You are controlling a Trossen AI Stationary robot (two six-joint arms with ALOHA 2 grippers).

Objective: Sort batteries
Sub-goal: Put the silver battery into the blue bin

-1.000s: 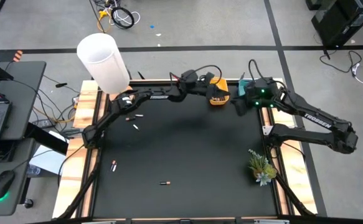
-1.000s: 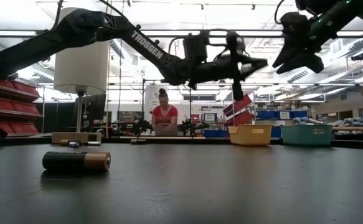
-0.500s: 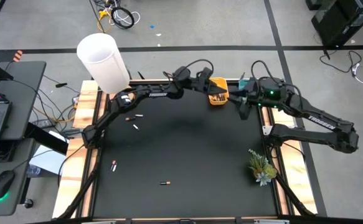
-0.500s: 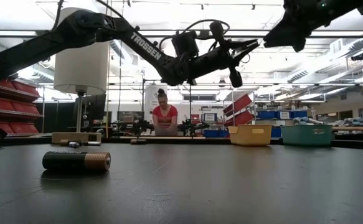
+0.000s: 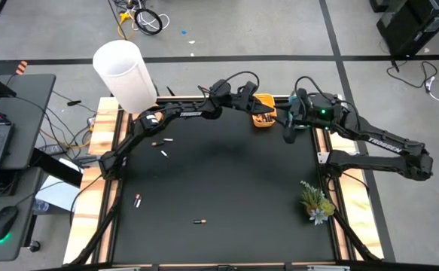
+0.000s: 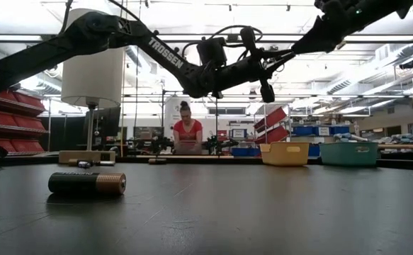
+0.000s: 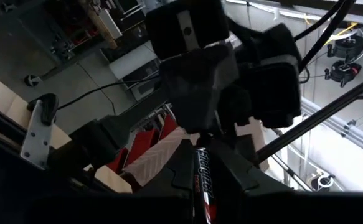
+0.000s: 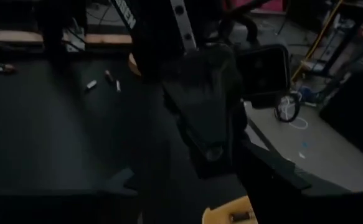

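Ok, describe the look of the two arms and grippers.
Both arms are dark with white TROSSEN lettering. Black cables loop over the left arm's wrist near the left gripper. A green light glows on the right arm's wrist by the right gripper. The fingers are dark.

1. Both arms are dark, slim, jointed links; white "TROSSEN" lettering runs along the left arm (image 6: pixel 165 55) and the right arm (image 5: pixel 385 147).
2. Black cables loop above the left arm's wrist (image 5: pixel 238 77).
3. A green light glows on the right arm's wrist housing (image 5: pixel 325 113).
4. The left gripper (image 7: pixel 201 180) has dark, angular fingers below a blocky black housing.
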